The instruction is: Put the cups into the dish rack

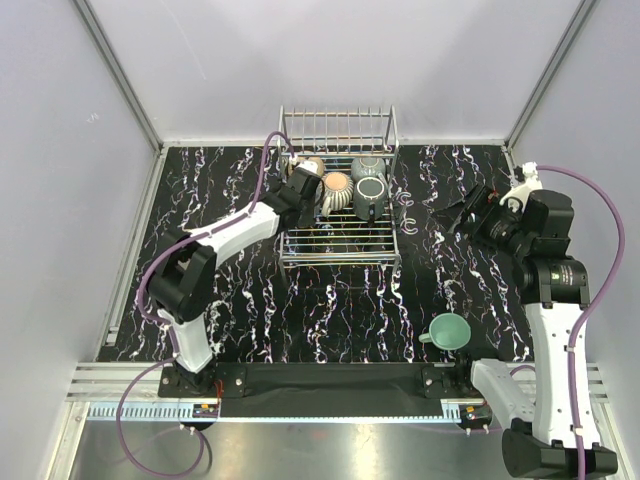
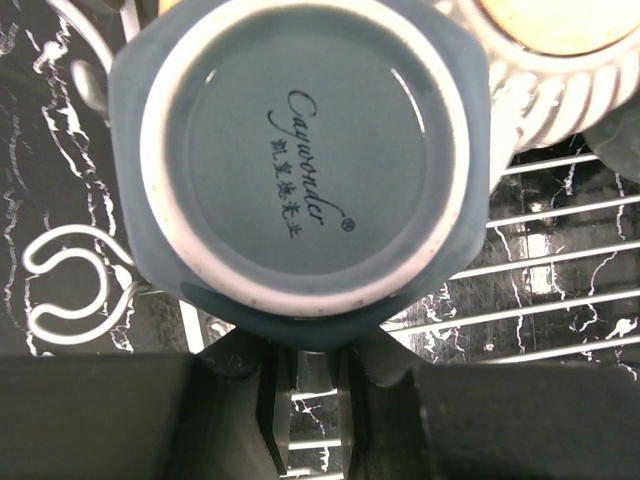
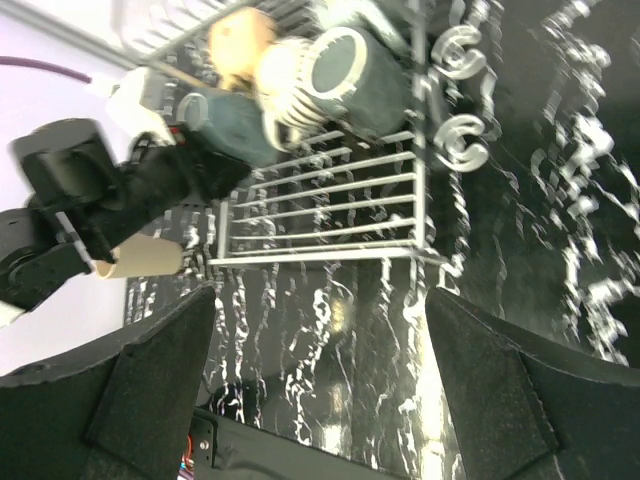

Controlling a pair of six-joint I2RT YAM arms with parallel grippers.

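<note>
Left gripper (image 2: 312, 355) has its fingers pinched nearly together on a glossy slate-blue cup (image 2: 300, 160), whose round base has a chalky unglazed ring. It's over the left side of the wire dish rack (image 1: 340, 250), just beside a ribbed beige cup (image 1: 337, 190). Right gripper (image 3: 320, 295) hangs right of the rack, spread wide and empty.

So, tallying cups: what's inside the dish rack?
A ribbed beige cup, a grey-green cup, a dark grey mug, a tan cup, and a teal cup in the left gripper. That arm covers the left rear corner of the dish rack.
</note>
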